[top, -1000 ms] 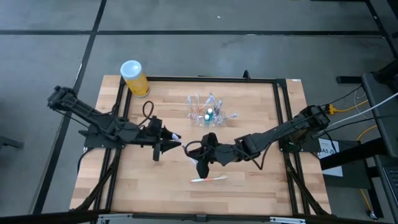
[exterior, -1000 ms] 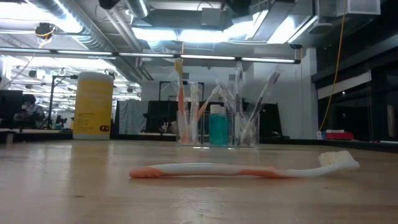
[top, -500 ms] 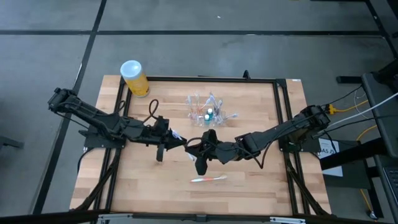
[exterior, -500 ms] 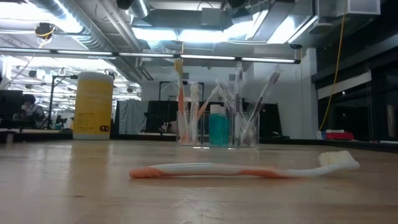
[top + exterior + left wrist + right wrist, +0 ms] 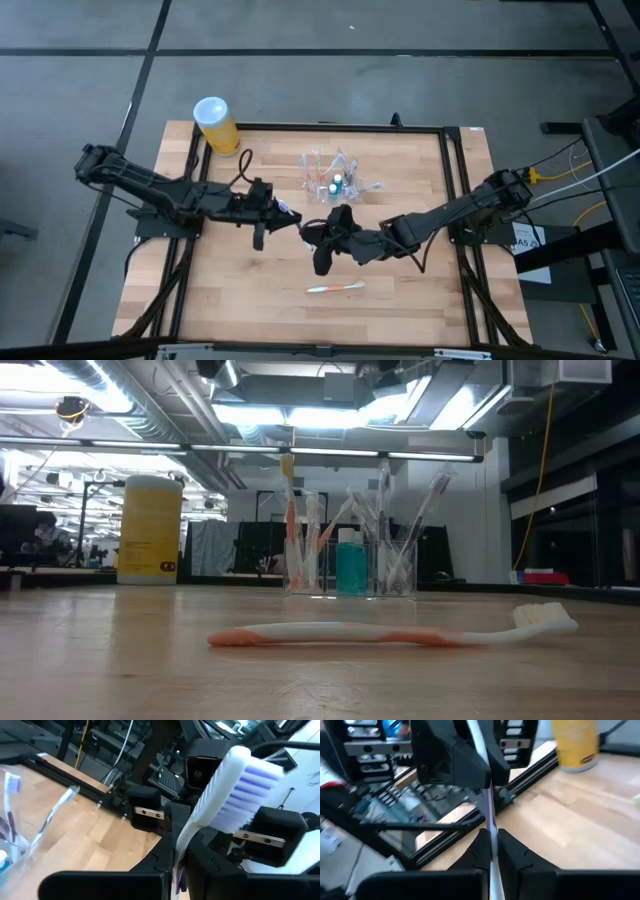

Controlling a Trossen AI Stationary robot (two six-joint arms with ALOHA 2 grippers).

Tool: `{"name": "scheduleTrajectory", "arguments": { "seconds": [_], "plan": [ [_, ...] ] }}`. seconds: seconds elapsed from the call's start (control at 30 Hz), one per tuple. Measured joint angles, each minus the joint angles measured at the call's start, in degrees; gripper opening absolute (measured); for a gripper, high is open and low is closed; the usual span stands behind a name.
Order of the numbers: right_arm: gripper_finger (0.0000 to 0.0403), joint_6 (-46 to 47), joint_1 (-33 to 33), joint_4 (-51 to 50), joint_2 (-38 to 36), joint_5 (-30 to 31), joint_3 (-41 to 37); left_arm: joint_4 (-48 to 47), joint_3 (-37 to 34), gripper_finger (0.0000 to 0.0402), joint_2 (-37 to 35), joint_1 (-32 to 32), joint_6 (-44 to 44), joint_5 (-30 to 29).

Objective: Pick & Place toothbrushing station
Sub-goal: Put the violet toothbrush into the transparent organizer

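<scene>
Mid-worktop, the left gripper and right gripper both pinch one purple-bristled toothbrush, apparently handing it over toward the toothbrushing station.

pale wood grain is being shown by the table, framed by black rails. a yellow body and white lid are being shown on the cylinder. the toothbrushing station is being seen as clear, with a teal bottle inside plus white and orange brushes. a white handle with orange patches is being shown by the toothbrush lying flat. a white neck and purple-and-white bristles are being displayed on the held toothbrush, its handle being seen as white and purple in the right wrist view. both the left gripper and the right gripper are being seen as black. grey is being shown by the floor.
</scene>
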Motion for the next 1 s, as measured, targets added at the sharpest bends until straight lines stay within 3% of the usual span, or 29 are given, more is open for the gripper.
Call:
{"name": "scheduleTrajectory", "arguments": {
  "seconds": [0.13, 0.27, 0.4, 0.63, 1.0],
  "plan": [
    [0.0043, 3.38, 2.98, -0.68, -0.46, 7.41, -0.04, 0.42, 0.01, 0.0017, -0.68, 2.02, 1.51, 0.59],
    [0.0098, 9.85, 8.02, -3.32, -0.67, 7.76, -0.42, 1.45, 0.36, 0.0017, -1.32, 5.75, 3.50, -3.58],
    [0.0126, 17.93, 11.96, -5.47, -0.81, 16.58, -0.35, 3.23, 0.20, 0.0017, -0.25, 9.98, 4.43, 3.36],
    [0.0115, 24.14, 17.10, -6.86, -0.85, 20.56, -0.33, 6.48, 0.56, 0.0017, 7.01, 14.86, 9.76, 8.85],
    [0.0100, 24.94, 20.54, -6.66, -2.32, 26.08, -0.26, 1.69, 14.78, 0.0017, 23.83, 20.24, 26.75, 9.37]
  ]
}}
